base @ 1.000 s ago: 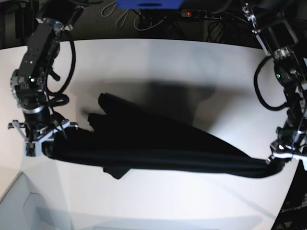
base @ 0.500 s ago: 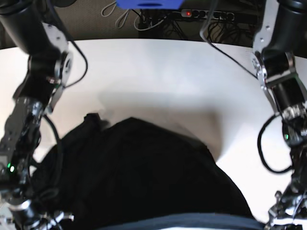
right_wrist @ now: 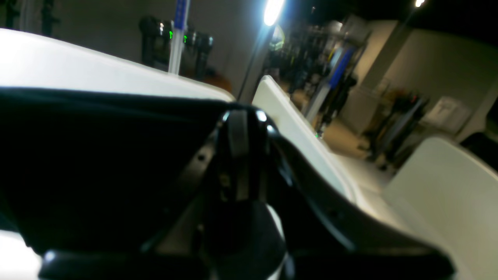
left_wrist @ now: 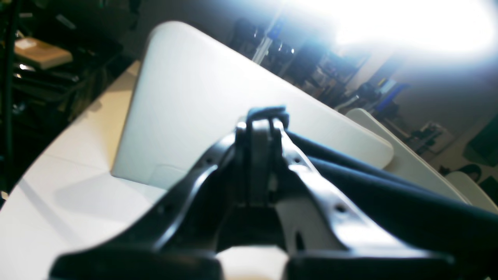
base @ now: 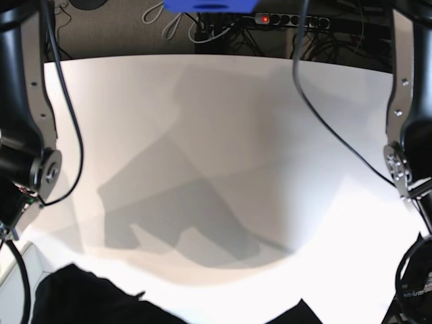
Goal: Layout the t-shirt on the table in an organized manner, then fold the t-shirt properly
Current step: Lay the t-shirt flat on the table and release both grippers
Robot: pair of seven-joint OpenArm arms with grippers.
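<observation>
The black t-shirt (base: 84, 300) hangs above the white table (base: 223, 108). In the base view only its dark lower edges show along the bottom, and its shadow lies on the tabletop. In the left wrist view my left gripper (left_wrist: 261, 120) is shut on a bunched edge of the t-shirt (left_wrist: 389, 194), which stretches away taut to the right. The right wrist view has my right gripper (right_wrist: 243, 116) shut on the t-shirt (right_wrist: 97, 155), whose cloth spreads wide to the left. No print shows. Both grippers are outside the base view.
The right arm (base: 27, 135) rises along the base view's left edge and the left arm (base: 405, 128) along its right edge, each with loose cables. A power strip (base: 283, 20) and wires lie behind the table's far edge.
Both arms have risen, lifting the t-shirt off the table toward the base camera. It was stretched low across the table, then filled the view, and now only its lower edges show.
</observation>
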